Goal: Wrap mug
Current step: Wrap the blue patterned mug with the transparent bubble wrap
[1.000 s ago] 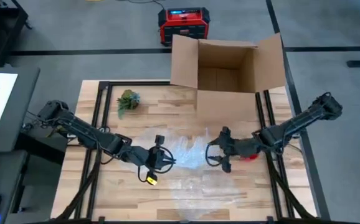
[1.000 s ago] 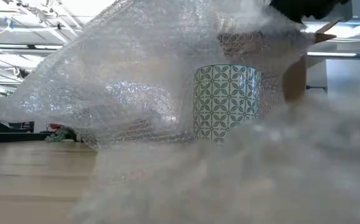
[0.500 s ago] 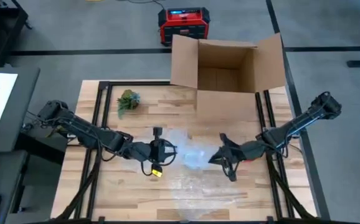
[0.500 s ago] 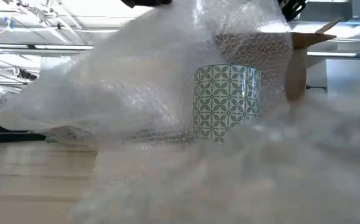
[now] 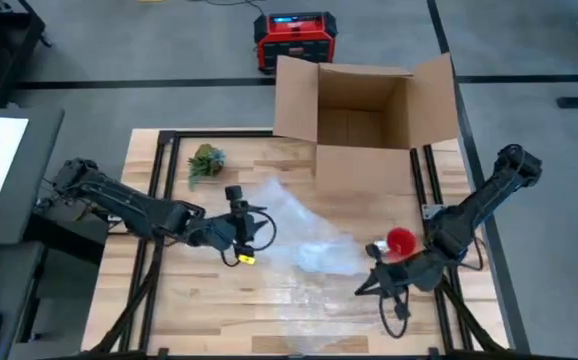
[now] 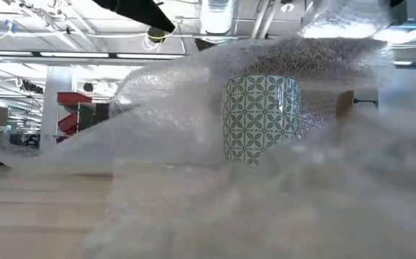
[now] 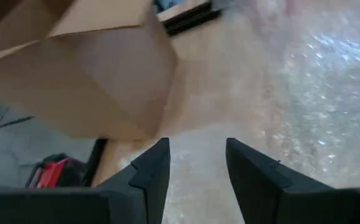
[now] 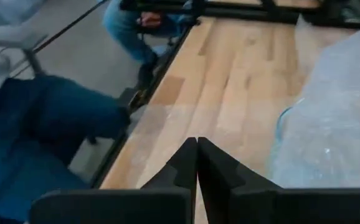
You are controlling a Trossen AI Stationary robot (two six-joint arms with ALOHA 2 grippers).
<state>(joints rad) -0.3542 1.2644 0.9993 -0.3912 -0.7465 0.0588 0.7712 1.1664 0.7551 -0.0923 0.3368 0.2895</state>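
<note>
Both grippers are pulling away from the mug [image 6: 261, 119]: the right gripper [image 5: 387, 293], fingers pressed together on nothing, is now sitting to the mug's right near the table's front edge, while the left gripper [image 5: 241, 232], fingers parted and empty, is hanging to the mug's left. Bubble wrap [image 5: 304, 245] is draping over the mug, which is standing mid-table in front of the cardboard box [image 5: 364, 112].

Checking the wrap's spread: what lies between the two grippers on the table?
In the high view, bubble wrap covering the mug lies between the left gripper and the right gripper.
</note>
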